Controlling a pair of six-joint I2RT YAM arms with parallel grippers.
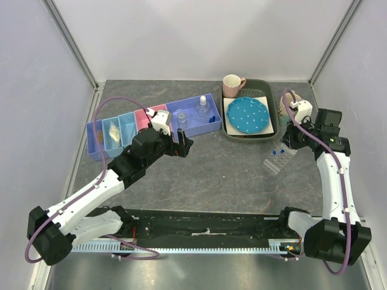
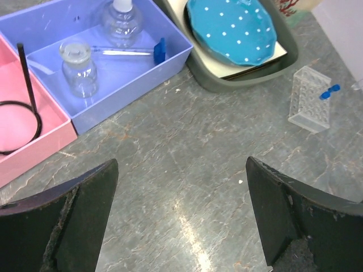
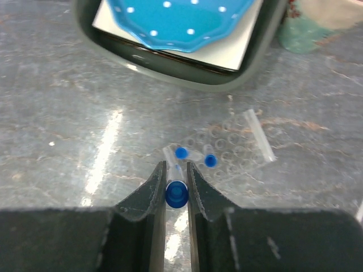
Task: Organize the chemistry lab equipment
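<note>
My right gripper (image 3: 176,167) is shut on a blue-capped vial (image 3: 176,194), held upright well above the table near the clear tube rack (image 3: 232,150). Two more blue-capped vials (image 3: 181,152) stand in the rack. The rack (image 1: 279,159) lies on the table right of centre. My left gripper (image 2: 181,164) hangs open over bare table beside the blue bin (image 2: 130,90). That bin holds a clear beaker (image 2: 78,67), a white-capped bottle (image 2: 121,20) and a blue-based cylinder (image 2: 133,52) lying flat. A black wire loop (image 2: 17,116) rests in the pink compartment.
A dark tray (image 1: 248,137) at the back right carries a blue dotted plate (image 1: 248,115) and a pink mug (image 1: 233,84). Another mug (image 1: 284,109) stands right of the tray. Light-blue compartments (image 1: 112,133) extend the bin row to the left.
</note>
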